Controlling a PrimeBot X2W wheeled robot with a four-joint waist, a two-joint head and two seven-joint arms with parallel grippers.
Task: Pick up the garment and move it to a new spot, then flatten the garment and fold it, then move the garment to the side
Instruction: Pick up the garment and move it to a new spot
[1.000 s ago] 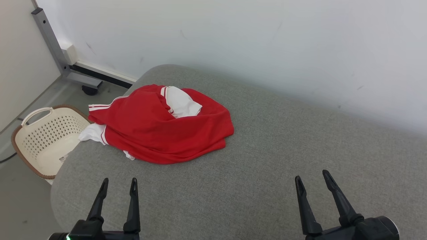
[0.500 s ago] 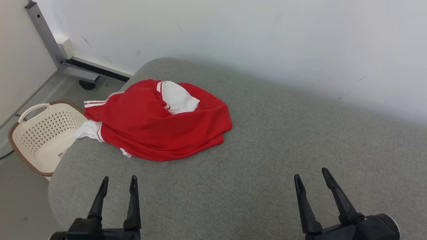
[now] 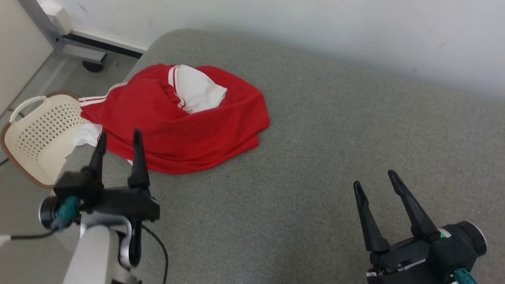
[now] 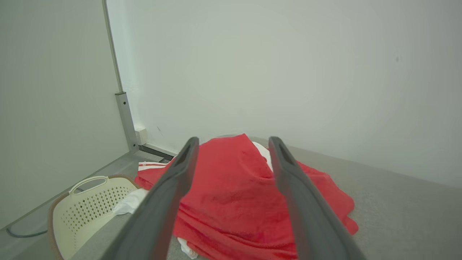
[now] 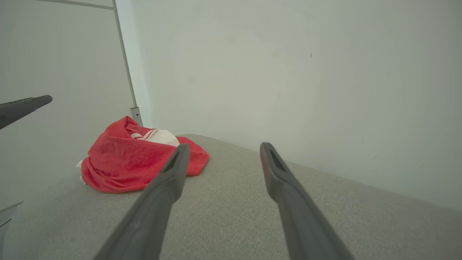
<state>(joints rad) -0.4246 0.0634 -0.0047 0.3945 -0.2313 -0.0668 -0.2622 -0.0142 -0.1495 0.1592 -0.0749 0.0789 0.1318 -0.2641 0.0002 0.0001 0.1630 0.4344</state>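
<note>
garment [image 3: 185, 130] bunched at left edge of cushion [image 3: 335, 130], grey surface spreading rightward.

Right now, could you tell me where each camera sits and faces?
Head view: on the head, looking down at the garment on the grey cushion; left hand and right hand show, open.
Left wrist view: on that wrist, facing the garment between its own fingers.
Right wrist view: on that wrist, facing cushion and wall past its own fingers.
All share the garment.
</note>
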